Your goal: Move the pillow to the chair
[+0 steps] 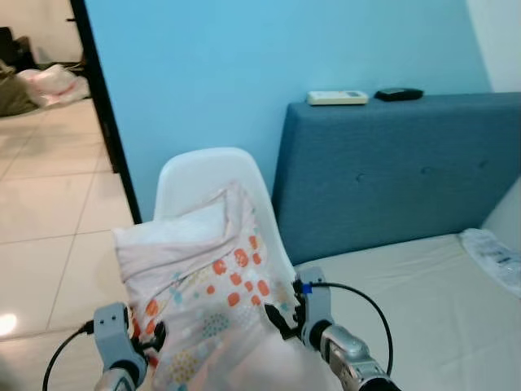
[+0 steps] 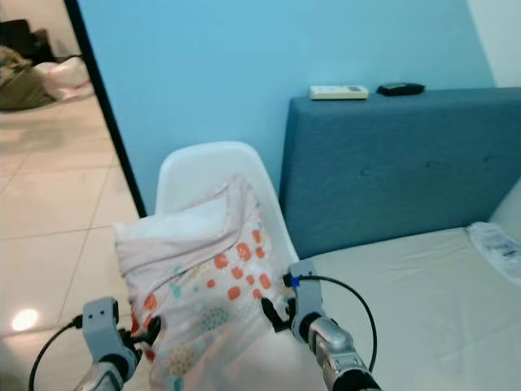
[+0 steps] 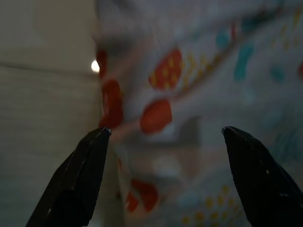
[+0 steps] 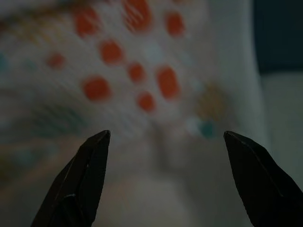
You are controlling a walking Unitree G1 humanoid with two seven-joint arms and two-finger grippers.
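No readable writing or logos anywhere here, everything's too small or too blurry for that. No real containers either, unless you count the crinkly clear plastic bag point(image 1: 493, 254) at the far right edge of the mattress point(image 1: 423, 301), and I can't tell what's in it.

The pillow point(image 1: 203, 285), white with orange and teal dots, sits on the white chair point(image 1: 207, 175), leaning back against the chair's backrest. The chair stands right beside the blue upholstered headboard point(image 1: 399, 171).

The left gripper point(image 1: 153, 336) is at the pillow's lower left edge and the right gripper point(image 1: 278, 319) is at its lower right edge. In both wrist views the black fingers are spread wide apart with the dotted fabric blurry just beyond them, not pinched on anything.

On top of the headboard lie a white remote point(image 1: 337, 98) and a small dark object point(image 1: 398, 94), near each other. Tiled floor point(image 1: 49, 204) off to the left, light blue wall point(image 1: 244, 73) behind.
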